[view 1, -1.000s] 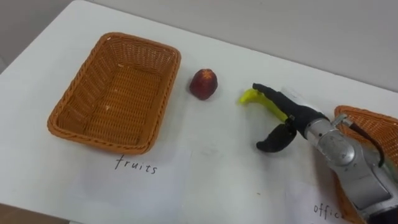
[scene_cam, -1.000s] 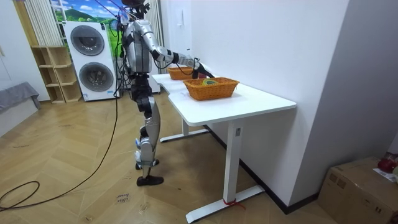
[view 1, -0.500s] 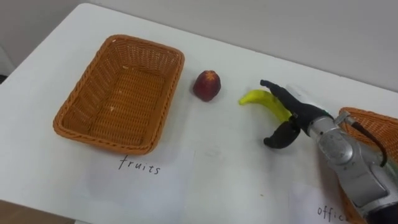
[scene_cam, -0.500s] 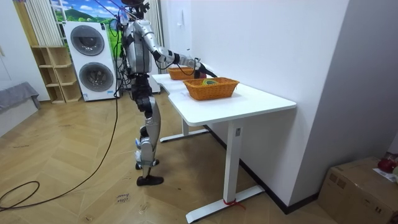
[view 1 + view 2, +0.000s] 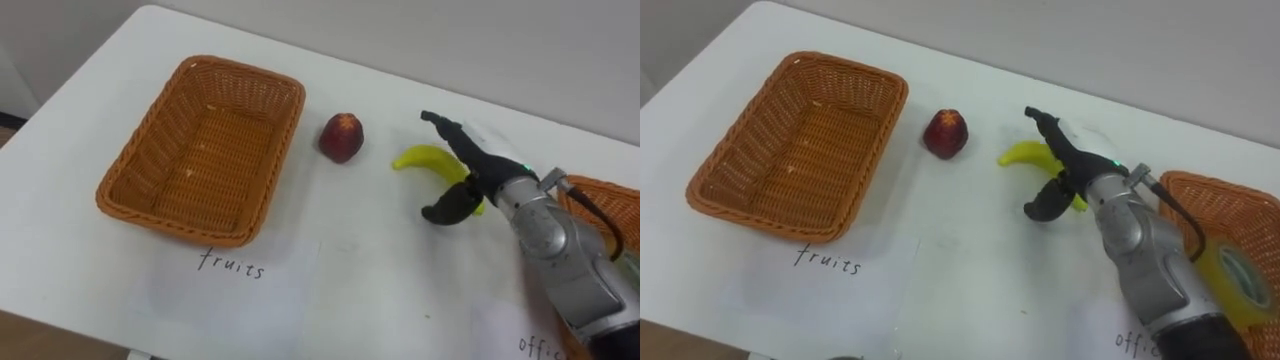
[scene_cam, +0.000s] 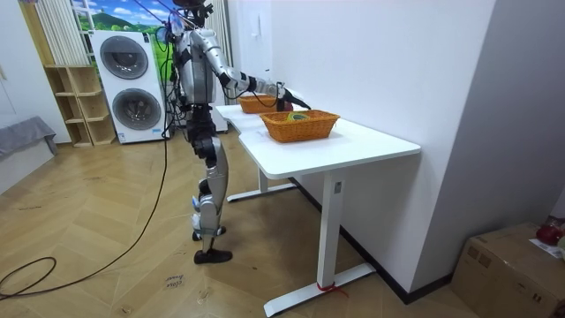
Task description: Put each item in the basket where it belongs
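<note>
Far left of frame: empty wicker basket [image 5: 195, 150] w/ a handwritten paper label [image 5: 231, 265] just below it. I take it for the fruit one. Nothing in it yet.

Just right of its upper corner, apart from the rim: small red fruit [image 5: 341, 137], sitting on the white table [image 5: 350, 290].

Right of centre: banana [image 5: 420, 158] lying flat, near the red fruit but not touching.

Right hand [image 5: 487, 182] reaches in from lower right & straddles the banana's right end. Fingers [image 5: 447, 131] are straight over the far side, thumb on the near side, spread wide, not closed on anything. Contact w/ the banana: can't tell.

Right edge: second basket [image 5: 1188, 183], a yellowish tape roll [image 5: 1240, 275] inside.

Step in hand, as I read it: grasping the banana, 1st fruit to go. Fruit side barely begun, both fruits on the table.

Nxt move prob. needs:
- close fingers & thumb round the banana's middle
- lift clear
- carry left past the red fruit w/o knocking it
- release over the left basket

Curved, smooth skin, so it may roll or slip if pinched too near the end.
</note>
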Robot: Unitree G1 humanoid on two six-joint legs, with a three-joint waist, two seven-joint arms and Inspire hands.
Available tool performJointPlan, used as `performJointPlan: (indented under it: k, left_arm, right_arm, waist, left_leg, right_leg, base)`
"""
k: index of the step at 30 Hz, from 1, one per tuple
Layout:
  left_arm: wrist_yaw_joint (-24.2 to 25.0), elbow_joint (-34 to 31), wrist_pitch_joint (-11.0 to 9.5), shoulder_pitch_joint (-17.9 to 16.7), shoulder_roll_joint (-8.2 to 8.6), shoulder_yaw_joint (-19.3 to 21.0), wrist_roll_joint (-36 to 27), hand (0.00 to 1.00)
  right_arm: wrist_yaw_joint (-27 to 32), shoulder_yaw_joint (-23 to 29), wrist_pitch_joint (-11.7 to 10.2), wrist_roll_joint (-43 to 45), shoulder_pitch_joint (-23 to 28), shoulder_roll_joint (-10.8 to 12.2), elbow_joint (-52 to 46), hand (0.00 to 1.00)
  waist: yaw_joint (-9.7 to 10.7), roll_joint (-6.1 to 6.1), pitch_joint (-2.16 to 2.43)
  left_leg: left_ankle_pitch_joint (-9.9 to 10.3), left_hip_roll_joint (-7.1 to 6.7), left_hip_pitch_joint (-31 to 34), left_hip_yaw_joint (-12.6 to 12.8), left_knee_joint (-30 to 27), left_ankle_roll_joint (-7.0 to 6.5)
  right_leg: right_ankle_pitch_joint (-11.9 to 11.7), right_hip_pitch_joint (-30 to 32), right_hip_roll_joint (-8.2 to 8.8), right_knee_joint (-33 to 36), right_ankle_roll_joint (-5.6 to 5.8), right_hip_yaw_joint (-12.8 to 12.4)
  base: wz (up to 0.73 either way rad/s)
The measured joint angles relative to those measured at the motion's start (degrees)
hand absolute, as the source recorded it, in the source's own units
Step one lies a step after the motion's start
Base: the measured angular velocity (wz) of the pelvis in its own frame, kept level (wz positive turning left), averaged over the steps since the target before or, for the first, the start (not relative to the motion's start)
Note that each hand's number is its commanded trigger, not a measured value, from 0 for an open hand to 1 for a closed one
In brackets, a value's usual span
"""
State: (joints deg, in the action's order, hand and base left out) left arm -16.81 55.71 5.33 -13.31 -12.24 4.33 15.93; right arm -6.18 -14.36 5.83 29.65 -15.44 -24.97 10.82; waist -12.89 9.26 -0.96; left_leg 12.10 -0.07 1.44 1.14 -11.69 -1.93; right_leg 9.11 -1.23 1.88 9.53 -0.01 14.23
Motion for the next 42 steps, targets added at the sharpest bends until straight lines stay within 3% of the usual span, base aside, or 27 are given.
performJointPlan:
  k: [6, 13, 23, 33, 42]
  left_arm:
    - [1.4, -1.7, 0.7, -0.2, 0.03, 0.0, 0.0, 0.0]
    - [1.5, -1.0, 1.9, -1.5, -0.02, 0.0, 0.0, 0.0]
    - [1.7, -0.6, 2.3, -2.5, -0.21, 0.1, 0.0, 0.0]
    - [2.2, -1.9, 2.6, -3.0, -0.56, -0.1, 0.0, 0.0]
    - [2.0, -2.7, 2.7, -3.0, -0.78, -1.3, -0.1, 0.0]
  right_arm:
    - [0.1, 0.0, -0.1, -1.1, -0.2, 0.0, 0.1, 0.0]
    - [-1.4, 0.0, 1.2, -2.6, -0.2, 0.1, 9.7, 0.0]
    - [-2.8, 0.0, 1.8, -5.1, -0.3, 0.0, 11.4, 0.0]
    - [-2.2, 0.0, 1.8, -7.2, -2.1, -1.1, 14.7, 0.0]
    - [-1.9, 0.0, 1.7, -8.8, -3.2, -1.2, 15.6, 0.0]
  waist:
    - [0.1, 0.0, 0.02]
    - [0.0, 0.32, 0.42]
    - [-0.3, -0.25, 0.26]
    - [-0.1, -0.25, 0.22]
    - [-0.2, -0.29, 0.19]
  left_leg:
    - [0.0, -0.13, -1.2, -0.2, 0.1, 0.0]
    - [0.0, -0.35, -1.1, -0.5, 0.0, -0.04]
    - [-0.1, -0.39, -1.3, -0.9, -0.1, 0.08]
    - [-0.1, -0.68, -1.0, -2.9, -0.1, 0.11]
    - [-0.1, -0.73, -0.8, -3.2, -0.1, 0.11]
  right_leg:
    - [0.0, -1.6, 0.04, -0.5, 0.01, 0.2]
    - [0.0, -1.9, 0.18, -0.9, 0.04, 0.2]
    - [0.0, -2.0, 0.09, -0.8, 0.03, 0.4]
    - [0.0, -2.6, 0.2, -0.8, 0.03, 3.1]
    - [0.0, -2.6, 0.19, -0.8, 0.03, 3.6]
  base:
    - [0.05]
    - [0.0]
    - [-0.01]
    - [0.1]
    - [0.03]
